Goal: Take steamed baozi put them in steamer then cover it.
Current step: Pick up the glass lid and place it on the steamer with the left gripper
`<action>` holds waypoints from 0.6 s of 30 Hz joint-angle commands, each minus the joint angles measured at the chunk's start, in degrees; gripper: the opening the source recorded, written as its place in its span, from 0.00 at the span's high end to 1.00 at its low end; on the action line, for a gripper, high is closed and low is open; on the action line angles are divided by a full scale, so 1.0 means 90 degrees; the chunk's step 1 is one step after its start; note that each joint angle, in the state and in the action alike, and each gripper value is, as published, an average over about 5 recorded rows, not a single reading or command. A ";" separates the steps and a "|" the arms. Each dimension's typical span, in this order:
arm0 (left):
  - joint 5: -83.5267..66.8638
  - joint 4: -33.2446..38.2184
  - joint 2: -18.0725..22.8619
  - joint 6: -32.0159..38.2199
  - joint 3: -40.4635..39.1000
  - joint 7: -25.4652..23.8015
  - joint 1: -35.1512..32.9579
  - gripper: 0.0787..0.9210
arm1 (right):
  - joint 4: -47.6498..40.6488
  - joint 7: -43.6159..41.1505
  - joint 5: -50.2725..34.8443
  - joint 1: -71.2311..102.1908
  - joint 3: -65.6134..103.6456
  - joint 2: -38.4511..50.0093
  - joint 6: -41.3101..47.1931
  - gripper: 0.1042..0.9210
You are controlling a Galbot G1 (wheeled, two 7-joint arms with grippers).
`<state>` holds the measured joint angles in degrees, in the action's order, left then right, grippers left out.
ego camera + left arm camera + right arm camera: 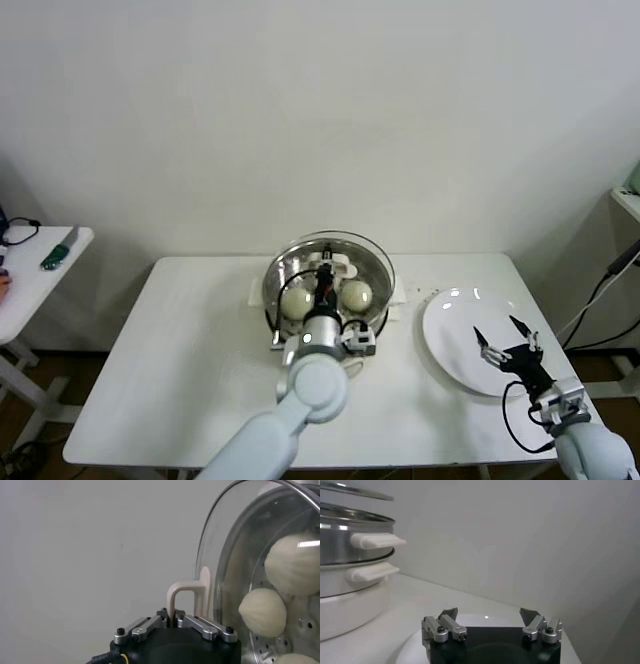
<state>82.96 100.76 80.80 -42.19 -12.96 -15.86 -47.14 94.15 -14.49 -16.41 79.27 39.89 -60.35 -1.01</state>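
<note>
A plain white wall backs your white tabletop (pixel 180 380). Your left end effector (pixel 172 616) pinches the lid (pixel 335 245) by its handle, over the steamer (pixel 285 285) with baozi (pixel 357 295) inside. If the lid sits tilted or off-centre at release, it may slide off. Your right end effector (pixel 505 335) hovers spread wide over the plate (pixel 445 320).

The clear glass cover (pixel 330 262) is held over the steel steamer (pixel 372 300). Cream-white baozi (pixel 357 295) are seen inside through the glass.
</note>
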 commanded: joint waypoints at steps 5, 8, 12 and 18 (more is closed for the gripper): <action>0.0146 -0.0495 0.0153 -0.0312 -0.0068 -0.0116 0.0155 0.92 | 0.0009 -0.0024 -0.0010 0.0032 0.0031 0.0078 -0.0012 0.12; 0.0177 -0.0517 0.0148 -0.0312 -0.0019 -0.0103 0.0129 0.92 | 0.0019 -0.0025 -0.0005 0.0023 0.0017 0.0064 -0.0015 0.12; 0.0204 -0.0531 0.0138 -0.0312 0.0002 -0.0108 0.0128 0.92 | 0.0022 -0.0029 0.0007 0.0007 -0.0001 0.0055 -0.0020 0.12; 0.0244 -0.0554 0.0133 -0.0312 -0.0005 -0.0109 0.0075 0.92 | 0.0029 -0.0036 0.0009 -0.0013 -0.0004 0.0037 -0.0025 0.12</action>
<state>84.74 96.58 81.69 -42.19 -12.91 -16.72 -46.35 94.32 -14.76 -16.37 79.14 39.81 -59.94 -1.17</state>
